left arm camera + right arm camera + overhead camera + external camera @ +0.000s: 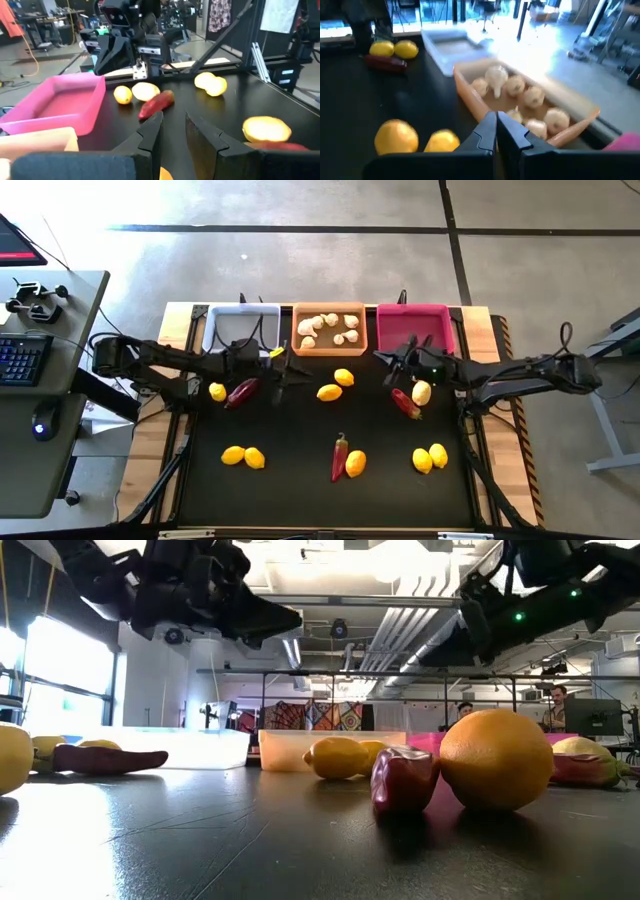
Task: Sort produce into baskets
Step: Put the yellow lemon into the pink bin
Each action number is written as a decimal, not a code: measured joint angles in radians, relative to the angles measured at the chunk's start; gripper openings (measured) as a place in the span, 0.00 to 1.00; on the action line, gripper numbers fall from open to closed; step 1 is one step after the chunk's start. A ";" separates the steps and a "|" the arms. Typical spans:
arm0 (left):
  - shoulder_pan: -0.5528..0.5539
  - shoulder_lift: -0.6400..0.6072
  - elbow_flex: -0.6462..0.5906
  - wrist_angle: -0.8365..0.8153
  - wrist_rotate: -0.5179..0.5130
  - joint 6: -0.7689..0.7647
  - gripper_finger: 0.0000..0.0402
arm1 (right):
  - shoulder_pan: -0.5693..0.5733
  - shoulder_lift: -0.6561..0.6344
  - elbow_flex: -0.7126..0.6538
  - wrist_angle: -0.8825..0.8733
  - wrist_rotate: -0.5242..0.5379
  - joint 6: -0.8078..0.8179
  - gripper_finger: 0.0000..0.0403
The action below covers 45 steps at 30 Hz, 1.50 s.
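Note:
Three baskets stand along the table's far edge: a white one (pixel 240 326), an orange one (pixel 330 328) holding several garlic bulbs (pixel 515 85), and a pink one (pixel 415 326). Lemons (pixel 329 392) and dark red chilis (pixel 242 392) lie scattered on the black mat. My left gripper (pixel 292 370) (pixel 174 122) hovers in front of the gap between the white and orange baskets. It points toward the table's right edge, with a narrow gap between its fingers and nothing at the tips. My right gripper (pixel 392 362) (pixel 496 121) hovers shut and empty in front of the pink basket, pointing left.
A chili (pixel 405 402) and a pale rounded item (pixel 421 392) lie just under my right arm. Lemon pairs rest near the front left (pixel 244 457) and front right (pixel 430 458). A chili beside a lemon (pixel 348 460) sits front centre. Open mat lies between these.

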 joint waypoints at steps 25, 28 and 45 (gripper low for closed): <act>0.001 0.000 0.010 -0.004 0.000 0.052 0.17 | -0.083 -0.004 0.000 0.080 -0.145 -0.027 0.00; 0.001 0.000 0.009 -0.004 0.000 0.053 0.17 | -0.083 -0.004 0.000 0.080 -0.145 -0.027 0.00; 0.001 0.000 0.009 -0.003 0.000 0.052 0.17 | -0.083 -0.004 0.000 0.080 -0.144 -0.027 0.00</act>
